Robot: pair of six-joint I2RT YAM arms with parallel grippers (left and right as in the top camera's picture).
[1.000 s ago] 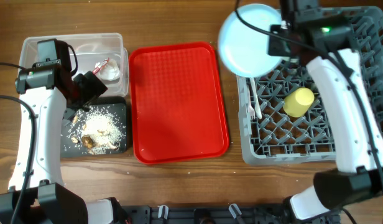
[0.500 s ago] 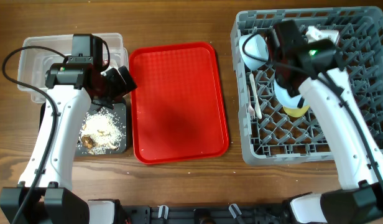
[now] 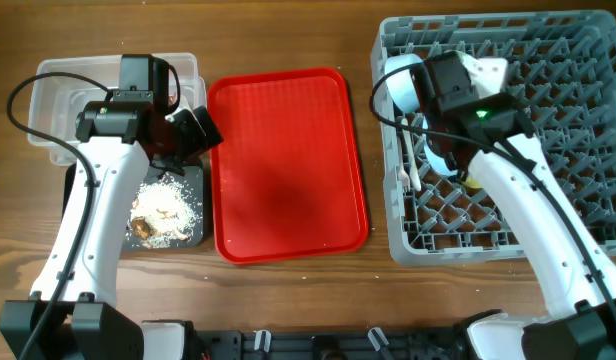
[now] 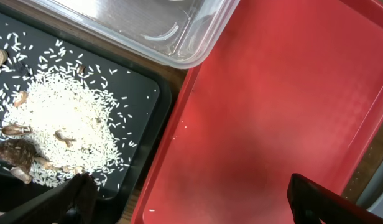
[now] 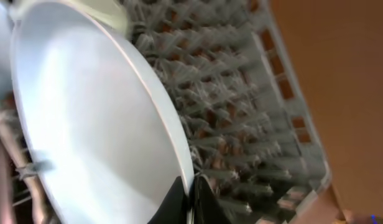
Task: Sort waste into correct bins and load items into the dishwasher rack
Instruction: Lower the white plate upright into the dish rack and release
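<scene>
Plate (image 5: 86,124) on edge in rack (image 3: 588,100)

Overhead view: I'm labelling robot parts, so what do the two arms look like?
The left arm and right arm have white tubular links, boxy black joint housings and thin black cables looping alongside. A green light glows on the right one's housing.

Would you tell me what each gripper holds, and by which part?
The right gripper pinches the light blue plate at its rim; the left gripper is open, holding nothing.
</scene>
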